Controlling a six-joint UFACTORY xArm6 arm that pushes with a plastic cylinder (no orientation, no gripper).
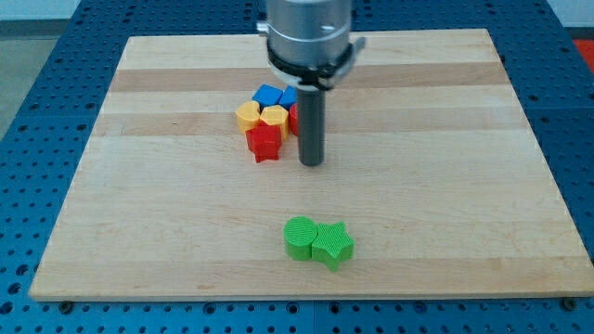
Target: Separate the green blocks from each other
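Two green blocks sit touching near the view's bottom centre of the wooden board [445, 186]: a green round block [299, 237] on the left and a green star block [332, 245] on the right. My tip [311, 163] rests on the board above them, well apart from both, just right of a red star block [264, 141].
A tight cluster lies left of my rod: the red star, a yellow block [248, 115], a yellow hexagon block [275, 116], a blue block [268, 95], another blue block [289, 96] and a red block [294, 116] partly hidden by the rod. Blue perforated table surrounds the board.
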